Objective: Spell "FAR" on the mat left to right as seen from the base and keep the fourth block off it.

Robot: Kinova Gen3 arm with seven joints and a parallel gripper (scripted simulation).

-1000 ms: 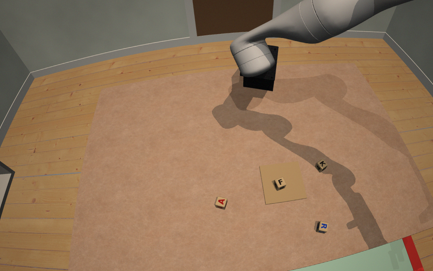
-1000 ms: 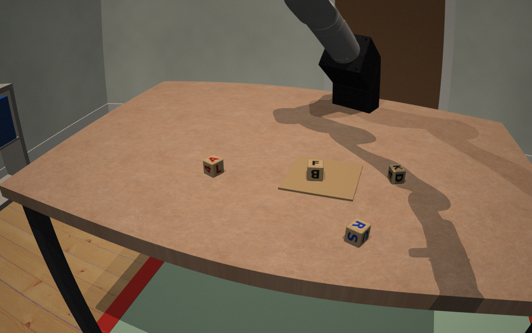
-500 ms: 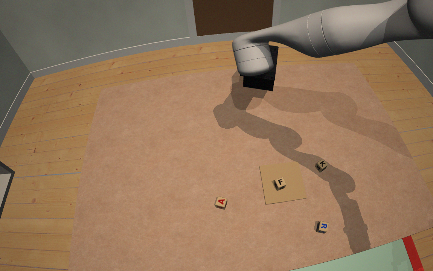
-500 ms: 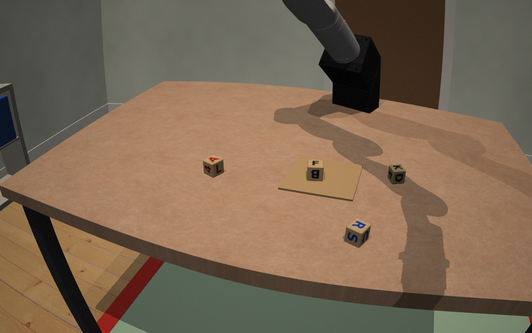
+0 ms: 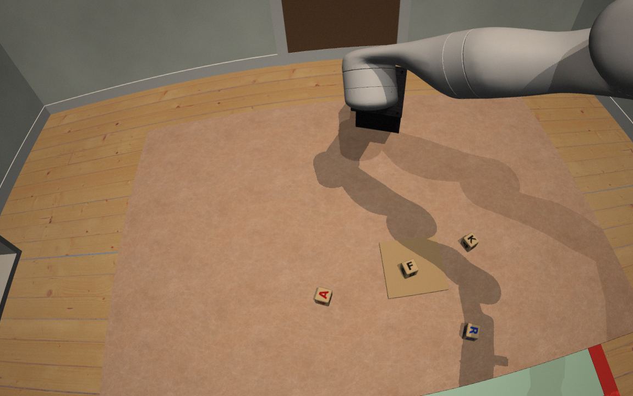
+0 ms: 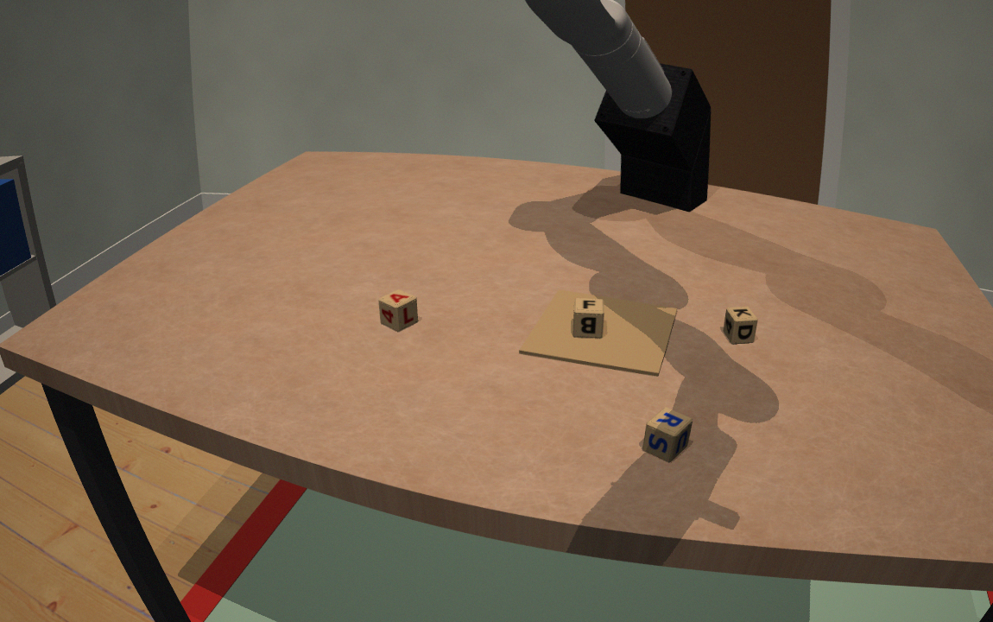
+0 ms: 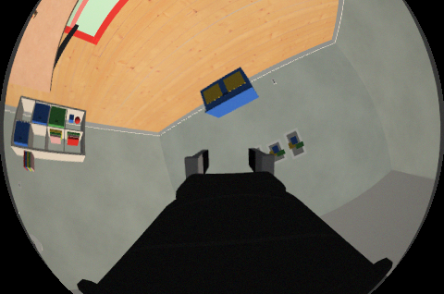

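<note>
A tan mat (image 5: 395,289) (image 6: 550,345) lies flat on the table. The F block (image 5: 409,268) (image 6: 588,318) stands flat on the mat, its black F upside down as seen from the robot's base. Off the mat are the red A block (image 5: 323,296) (image 6: 398,311) on the left in the top and exterior views, the black K block (image 5: 469,241) (image 6: 740,325) on the right, and the blue R block (image 5: 471,331) (image 6: 667,435) nearer the front edge. My gripper (image 7: 228,157) is open and empty, away from all blocks, facing the room; the top and exterior views do not show it.
The arm (image 5: 516,61) (image 6: 623,61) reaches from the black base (image 5: 377,121) (image 6: 662,142) up and to the right in the top view. Its shadow crosses the mat and R. The wrist view shows walls, a shelf (image 7: 48,157) and a blue box (image 7: 232,101) on the floor.
</note>
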